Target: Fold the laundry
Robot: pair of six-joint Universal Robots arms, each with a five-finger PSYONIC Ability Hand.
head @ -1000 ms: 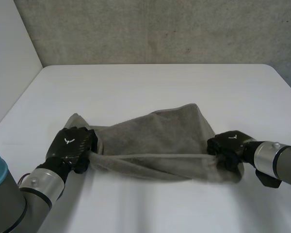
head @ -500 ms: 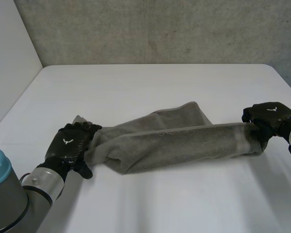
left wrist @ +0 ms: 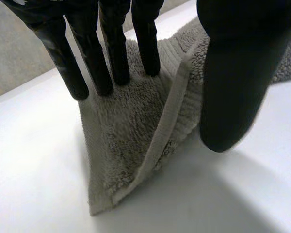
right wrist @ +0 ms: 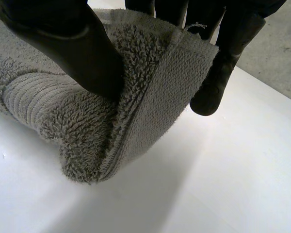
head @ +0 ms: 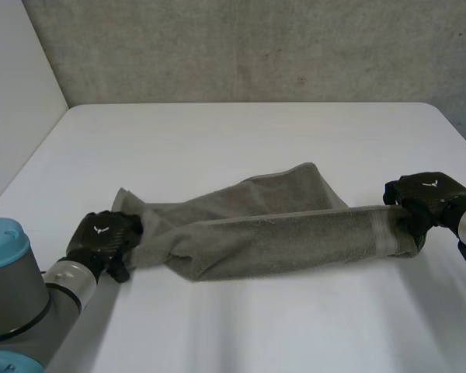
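The grey terry-cloth towel [head: 272, 233] lies stretched across the white worktop [head: 241, 132] with its long axis running side to side between the two arms, bunched along its length into a loose roll; a slack layer bulges toward the far side near the middle. The black left hand [head: 102, 237] sits at the towel's left end, the black right hand [head: 423, 194] at its right end, so from each hand the cloth lies straight inward toward the other. In the left wrist view the straight fingers [left wrist: 111, 53] stand behind a hemmed corner and the thumb [left wrist: 237, 73] closes on its front, pinching it; the corner's tip hangs down to the worktop. In the right wrist view the thumb [right wrist: 63, 34] digs into the pile against the fingers [right wrist: 223, 58] behind, clamping the folded end, which seems to hang just clear of the surface. Neither hand is nearer the bulk; any fold looks likely to turn on this shared axis.
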